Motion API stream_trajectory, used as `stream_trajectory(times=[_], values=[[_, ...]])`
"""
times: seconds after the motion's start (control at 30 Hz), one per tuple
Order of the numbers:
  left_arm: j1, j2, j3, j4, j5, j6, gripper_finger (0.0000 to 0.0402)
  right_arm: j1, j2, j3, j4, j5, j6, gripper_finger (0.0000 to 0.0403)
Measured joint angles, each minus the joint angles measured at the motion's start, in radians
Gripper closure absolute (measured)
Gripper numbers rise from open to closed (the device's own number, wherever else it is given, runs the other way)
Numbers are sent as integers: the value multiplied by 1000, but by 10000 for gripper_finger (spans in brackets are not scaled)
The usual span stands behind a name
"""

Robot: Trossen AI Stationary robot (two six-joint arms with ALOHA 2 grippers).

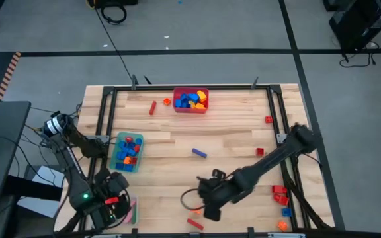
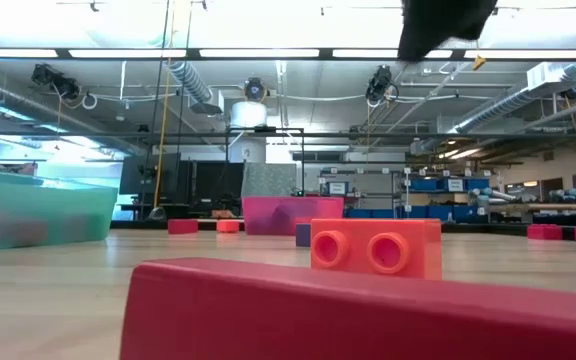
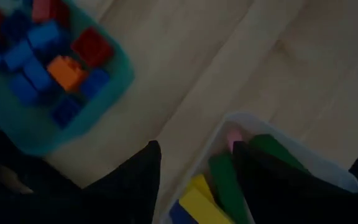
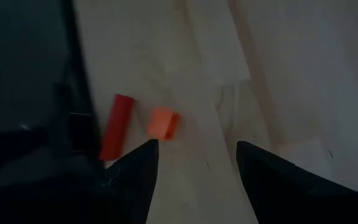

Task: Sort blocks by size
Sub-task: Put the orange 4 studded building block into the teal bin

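Near the front edge of the wooden surface [image 1: 177,185] lie a long red plastic bar [image 4: 116,126] and a small orange plastic brick [image 4: 163,122], just beside each other but apart. The right gripper [image 1: 210,213] hangs over them with its fingers spread and nothing between them; my guess is it's lining up on one of the two, since they're unsorted strays. Other loose blocks are scattered around: a blue one [image 1: 199,153] mid-table and a few red and blue ones [image 1: 281,194] by the right frame rail.

The sorted stuff looks grouped by size. The teal plastic bin [image 3: 98,99] holds chunky red, blue and orange bricks, the red plastic bin [image 1: 191,101] at the far side holds a mixed pile, and the clear plastic bin [image 3: 291,155] has long green and yellow bars [image 3: 229,180]. The left gripper [image 3: 197,180] sits right over that clear bin, fingers apart and empty — probably because that's where long pieces go.
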State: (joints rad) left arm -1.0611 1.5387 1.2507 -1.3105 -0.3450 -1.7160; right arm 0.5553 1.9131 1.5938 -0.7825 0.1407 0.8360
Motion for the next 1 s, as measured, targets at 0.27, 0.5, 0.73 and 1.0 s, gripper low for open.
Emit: stream_trajectory(times=[0.27,0.5,0.73,1.0], values=[[0,0,0,7,-75,140,193,-22,263,254,-104,-65,8,172],[-2,0,0,4,-92,193,193,-22,399,358,-108,-102,26,172],[-1,0,0,6,-100,253,193,-22,477,374,-127,-139,92,188],[9,1,0,7,-114,298,193,-25,463,364,-136,-127,132,296]])
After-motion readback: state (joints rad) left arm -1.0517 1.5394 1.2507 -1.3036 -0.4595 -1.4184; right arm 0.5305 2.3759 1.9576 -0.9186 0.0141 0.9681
